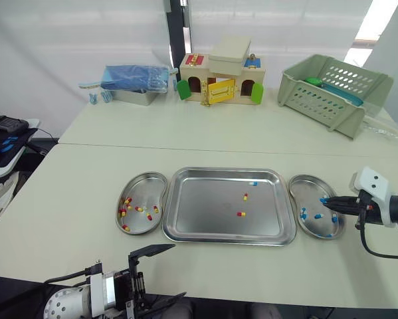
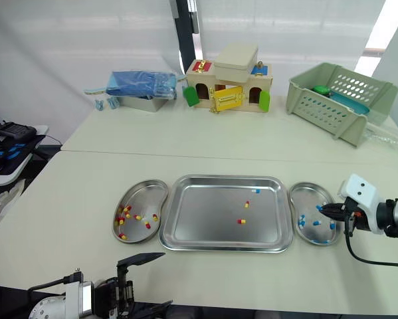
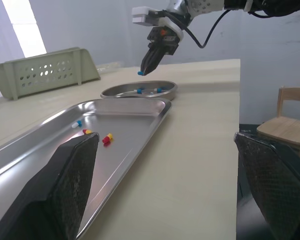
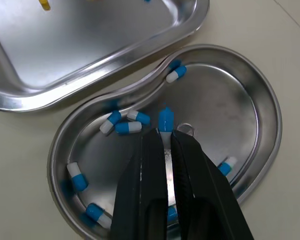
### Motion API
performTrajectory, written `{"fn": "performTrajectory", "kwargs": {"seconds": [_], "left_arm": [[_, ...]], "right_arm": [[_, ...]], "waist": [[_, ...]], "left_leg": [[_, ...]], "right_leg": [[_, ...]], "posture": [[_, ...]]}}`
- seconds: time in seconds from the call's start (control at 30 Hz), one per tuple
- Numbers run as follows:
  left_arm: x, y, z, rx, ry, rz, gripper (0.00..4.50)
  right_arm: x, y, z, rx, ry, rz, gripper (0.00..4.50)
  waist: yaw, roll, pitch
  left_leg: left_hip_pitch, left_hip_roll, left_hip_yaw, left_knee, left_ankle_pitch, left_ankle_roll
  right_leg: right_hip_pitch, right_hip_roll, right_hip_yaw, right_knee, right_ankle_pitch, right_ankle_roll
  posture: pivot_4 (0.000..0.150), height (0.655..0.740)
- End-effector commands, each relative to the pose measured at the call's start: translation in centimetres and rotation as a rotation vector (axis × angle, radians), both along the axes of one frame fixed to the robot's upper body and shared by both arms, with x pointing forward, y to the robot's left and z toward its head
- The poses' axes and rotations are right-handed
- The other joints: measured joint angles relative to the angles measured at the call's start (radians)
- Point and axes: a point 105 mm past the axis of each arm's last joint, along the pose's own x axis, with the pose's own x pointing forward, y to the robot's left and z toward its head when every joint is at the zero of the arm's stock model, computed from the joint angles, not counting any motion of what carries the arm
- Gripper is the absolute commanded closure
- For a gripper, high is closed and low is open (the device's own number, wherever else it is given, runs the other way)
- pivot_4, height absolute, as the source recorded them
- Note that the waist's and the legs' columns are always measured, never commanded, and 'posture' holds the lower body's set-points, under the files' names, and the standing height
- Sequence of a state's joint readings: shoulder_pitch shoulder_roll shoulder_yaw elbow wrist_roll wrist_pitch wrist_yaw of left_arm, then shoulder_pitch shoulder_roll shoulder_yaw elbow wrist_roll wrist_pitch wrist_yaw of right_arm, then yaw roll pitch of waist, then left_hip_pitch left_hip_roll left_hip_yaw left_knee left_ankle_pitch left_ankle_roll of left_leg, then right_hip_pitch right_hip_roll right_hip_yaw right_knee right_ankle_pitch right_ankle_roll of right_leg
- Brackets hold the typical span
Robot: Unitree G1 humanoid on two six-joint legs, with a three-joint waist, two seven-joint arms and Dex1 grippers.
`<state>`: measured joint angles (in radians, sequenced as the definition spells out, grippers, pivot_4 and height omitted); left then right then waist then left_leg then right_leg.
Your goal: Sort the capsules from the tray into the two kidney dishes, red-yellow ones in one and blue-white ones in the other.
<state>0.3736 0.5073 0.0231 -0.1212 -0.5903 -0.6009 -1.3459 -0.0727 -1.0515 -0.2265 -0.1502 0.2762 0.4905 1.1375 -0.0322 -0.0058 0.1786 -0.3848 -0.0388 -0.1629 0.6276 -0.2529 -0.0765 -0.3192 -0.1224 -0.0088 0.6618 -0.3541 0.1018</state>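
Two black fingers of the right tool (image 4: 165,135) are clamped on a blue-and-white capsule (image 4: 165,120). Its long axis runs in line with them, blue end pointing down at the right-hand steel kidney dish (image 4: 270,107) directly beneath, so letting go should land it there. Leftward, the rectangular steel tray (image 1: 228,171) holds one more blue-white capsule (image 1: 252,183), nearer this arm, and two red-yellow capsules (image 1: 245,197). The left tool (image 1: 177,271) hangs, fingers apart, at the near edge of the pale surface (image 1: 66,199).

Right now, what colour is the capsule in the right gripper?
The capsule is blue and white; right wrist view.
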Motion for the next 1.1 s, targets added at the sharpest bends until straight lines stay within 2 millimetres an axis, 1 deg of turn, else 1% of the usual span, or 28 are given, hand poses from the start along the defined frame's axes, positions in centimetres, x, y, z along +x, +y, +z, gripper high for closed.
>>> {"fn": "performTrajectory", "kwargs": {"seconds": [0.03,0.1,0.13,0.37,0.4,0.47,0.53,0.57,0.6,0.8,0.9,1.0,1.1], "left_arm": [[0.0,-0.1,0.3,-0.019,-0.015,-0.004,0.0],[0.2,0.0,0.3,-0.023,-0.014,0.007,0.0],[0.1,0.0,0.3,-0.024,-0.015,0.009,0.0],[0.1,0.1,0.2,-0.024,-0.013,0.037,0.0],[0.1,0.1,0.2,-0.025,-0.013,0.039,0.0],[0.1,0.1,0.2,-0.029,-0.012,0.049,0.0],[0.2,0.2,0.2,-0.03,-0.012,0.055,0.0],[0.2,0.2,0.2,-0.03,-0.012,0.057,0.0],[0.2,0.2,0.2,-0.03,-0.011,0.058,0.0],[0.4,0.4,0.2,-0.028,-0.013,0.082,0.0],[1.1,1.2,0.5,-0.019,-0.013,0.145,0.0],[3.3,3.9,0.8,0.032,0.056,0.36,0.0],[4.3,7.3,0.9,0.136,0.128,0.532,0.0]], "right_arm": [[0.1,-0.5,0.6,-0.034,-0.029,-0.008,4.46],[0.2,-0.7,0.4,-0.039,-0.027,-0.016,3.86],[0.2,-0.8,0.3,-0.041,-0.026,-0.019,3.73],[0.7,-1.1,0.4,-0.035,-0.03,-0.024,1.92],[0.7,-1.1,0.4,-0.034,-0.03,-0.024,1.6],[0.8,-1.2,0.5,-0.033,-0.032,-0.025,1.13],[0.9,-1.3,0.7,-0.031,-0.034,-0.028,0.52],[0.9,-1.4,0.7,-0.03,-0.036,-0.028,0.13],[1.0,-1.4,0.8,-0.026,-0.037,-0.029,0.04],[1.1,-1.7,1.1,0.012,-0.046,-0.041,0.04],[1.0,-2.0,1.7,0.07,-0.071,-0.052,0.04],[0.3,-3.2,2.0,0.111,-0.09,-0.057,0.04],[-0.4,-5.2,1.9,0.134,-0.097,-0.087,0.04]], "waist": [[0.0,0.0,0.0],[0.0,0.0,0.0],[0.0,0.0,0.0],[0.0,0.0,0.0],[0.001,0.0,0.0],[0.001,0.0,0.0],[0.002,0.0,0.0],[0.002,0.0,0.0],[0.001,0.0,0.0],[0.001,0.0,0.0],[0.001,0.0,0.0],[0.002,-0.001,0.0],[0.002,-0.002,0.001]], "left_leg": [[0.0,0.0,0.0,0.0,0.0,0.0],[0.0,0.0,0.0,0.0,0.0,0.0],[0.0,0.0,0.0,0.0,0.0,0.0],[0.0,0.0,0.0,0.0,0.0,0.0],[0.0,0.0,0.0,0.0,0.0,0.0],[0.0,0.0,0.0,0.0,0.0,0.0],[0.0,0.0,0.0,0.0,0.0,0.0],[0.0,0.0,0.0,0.0,0.0,0.0],[0.0,0.0,0.0,0.0,0.0,0.0],[0.0,0.0,0.0,0.0,0.0,0.0],[0.0,0.0,0.0,0.0,0.0,0.0],[0.0,0.0,0.0,0.0,0.0,0.0],[0.0,0.0,0.0,0.0,0.0,0.0]], "right_leg": [[0.0,0.0,0.0,0.0,0.0,0.0],[0.0,0.0,0.0,0.0,0.0,0.0],[0.0,0.0,0.0,0.0,0.0,0.0],[0.0,0.0,0.0,0.0,0.0,0.0],[0.0,0.0,0.0,0.0,0.0,0.0],[0.0,0.0,0.0,0.0,0.0,0.0],[0.0,0.0,0.0,0.0,0.0,0.0],[0.0,0.0,0.0,0.0,0.0,0.0],[0.0,0.0,0.0,0.0,0.0,0.0],[0.0,0.0,0.0,0.0,0.0,0.0],[0.001,0.0,0.0,0.0,0.0,0.0],[0.001,0.0,0.0,0.0,0.0,0.0],[0.001,0.0,0.0,0.0,0.0,0.0]], "posture": [[0.15,0.74],[0.15,0.74],[0.15,0.74],[0.15,0.74],[0.15,0.74],[0.15,0.74],[0.15,0.74],[0.15,0.74],[0.15,0.74],[0.15,0.74],[0.15,0.74],[0.15,0.74],[0.15,0.74]]}}
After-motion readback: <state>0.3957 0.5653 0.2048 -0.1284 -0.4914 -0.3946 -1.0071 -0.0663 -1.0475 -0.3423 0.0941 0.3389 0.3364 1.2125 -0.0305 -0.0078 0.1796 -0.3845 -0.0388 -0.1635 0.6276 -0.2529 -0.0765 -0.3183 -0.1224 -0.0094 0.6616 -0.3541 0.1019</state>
